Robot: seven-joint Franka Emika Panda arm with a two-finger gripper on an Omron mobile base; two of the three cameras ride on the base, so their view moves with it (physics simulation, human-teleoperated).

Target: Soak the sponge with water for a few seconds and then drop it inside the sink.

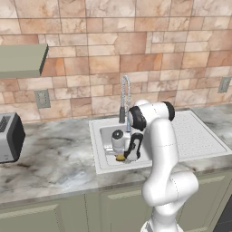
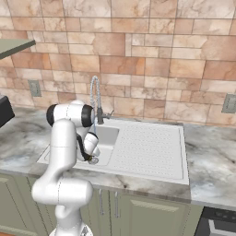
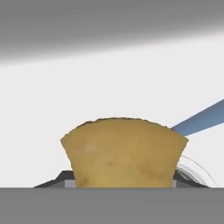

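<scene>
A yellow-ochre sponge (image 3: 124,153) sits squeezed between my gripper's (image 3: 124,183) two dark fingertips, and the gripper is shut on it. The hand hangs low inside the pale sink (image 1: 105,134), under the coiled-spring tap (image 1: 124,97). In the left base view the sponge (image 1: 120,158) peeks out below the gripper (image 1: 121,155). From the right base view the gripper (image 2: 92,158) is down in the sink basin (image 2: 109,135), below the tap (image 2: 95,99). A pale-blue water stream (image 3: 201,120) slants past just beside the sponge's right edge. Whether it touches the sponge I cannot tell. Part of the round drain (image 3: 195,168) shows behind the sponge.
The ribbed drainboard (image 1: 199,136) lies right of the basin. A dark toaster (image 1: 9,136) stands on the marble counter at far left, under a shelf (image 1: 22,59). Wall outlets (image 1: 42,98) sit on the tiled backsplash. A stove corner (image 2: 216,223) shows at lower right.
</scene>
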